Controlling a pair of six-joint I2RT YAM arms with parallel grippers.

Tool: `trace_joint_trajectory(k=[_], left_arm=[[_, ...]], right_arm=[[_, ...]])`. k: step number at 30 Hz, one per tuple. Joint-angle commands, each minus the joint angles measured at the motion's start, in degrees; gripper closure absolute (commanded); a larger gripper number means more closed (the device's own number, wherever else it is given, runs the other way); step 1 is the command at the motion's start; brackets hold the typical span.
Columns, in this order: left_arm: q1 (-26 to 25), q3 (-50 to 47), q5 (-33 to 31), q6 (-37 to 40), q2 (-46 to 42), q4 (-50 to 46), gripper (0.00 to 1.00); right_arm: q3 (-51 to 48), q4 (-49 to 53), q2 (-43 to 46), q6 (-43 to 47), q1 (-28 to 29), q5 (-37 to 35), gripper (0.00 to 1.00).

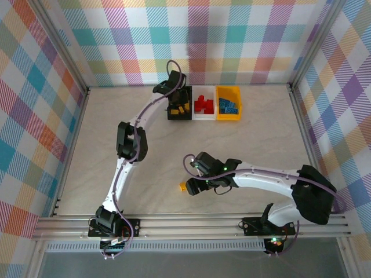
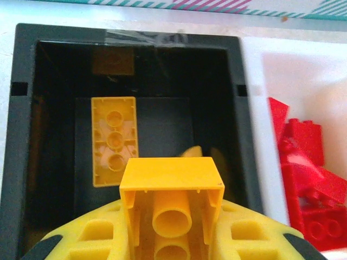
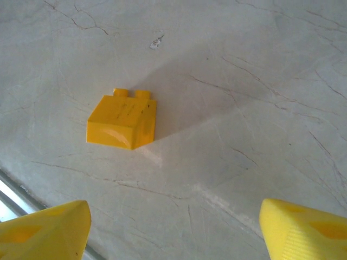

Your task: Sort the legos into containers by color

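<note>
Sort looks nearly finished. Left end effector point(image 2: 172, 235) is clamped on a yellow brick point(image 2: 172, 187), hollow underside facing the wrist camera, hanging over the black bin point(image 2: 21, 135). It isn't released yet. Another yellow piece point(image 2: 114, 140) lies underside-up on that bin's floor, so black is evidently the yellow/orange bin. Next door, the white bin point(image 2: 260, 108) holds a pile of red bricks point(image 2: 306, 179). The yellow bin point(image 1: 228, 88) at the far right of the row has the blue bricks point(image 1: 227, 105). Colours look unmixed as far as I can tell, though the bins are small in the top view. Right end effector point(image 3: 173, 216) is spread wide with nothing in it, hovering above the bench point(image 3: 260, 81). A loose yellow brick point(image 3: 122, 122) sits ahead of its fingertips, not touching either one. From above, that brick is at the near-middle of the bench, well apart from the bins, and it's the one unsorted piece I can spot. Remaining, by my read: drop the held brick into black, then grab the loose one and take it there too.
</note>
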State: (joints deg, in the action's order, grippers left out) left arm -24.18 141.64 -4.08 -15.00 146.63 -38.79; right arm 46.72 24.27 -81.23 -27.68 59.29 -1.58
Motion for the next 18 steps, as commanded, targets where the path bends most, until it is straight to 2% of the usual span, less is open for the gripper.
trace_joint_trajectory(k=[1,3,5,7,14,18], left_arm=[[0.4,3.6,0.7,1.6,2.2,-1.9,0.89],[0.4,3.9,1.1,1.3,3.0,-1.3,0.86],[0.5,3.9,1.2,1.3,3.6,-1.0,0.77],[0.5,4.2,1.7,1.1,4.0,-1.0,0.73],[0.8,4.9,3.7,-0.1,3.3,-0.6,0.44],[0.8,5.0,4.6,-0.5,1.3,-1.2,0.33]], right_arm=[[3.7,1.3,-3.5,1.3,1.3,-3.5,0.18],[5.3,1.6,-5.9,1.9,1.7,-3.7,0.17],[7.4,1.6,-8.5,2.4,2.4,-3.8,0.17],[9.2,1.9,-10.7,2.9,3.1,-4.0,0.17],[15.1,3.1,-18.2,4.0,4.3,-3.4,0.18],[16.7,3.7,-20.7,4.1,4.7,-3.8,0.21]])
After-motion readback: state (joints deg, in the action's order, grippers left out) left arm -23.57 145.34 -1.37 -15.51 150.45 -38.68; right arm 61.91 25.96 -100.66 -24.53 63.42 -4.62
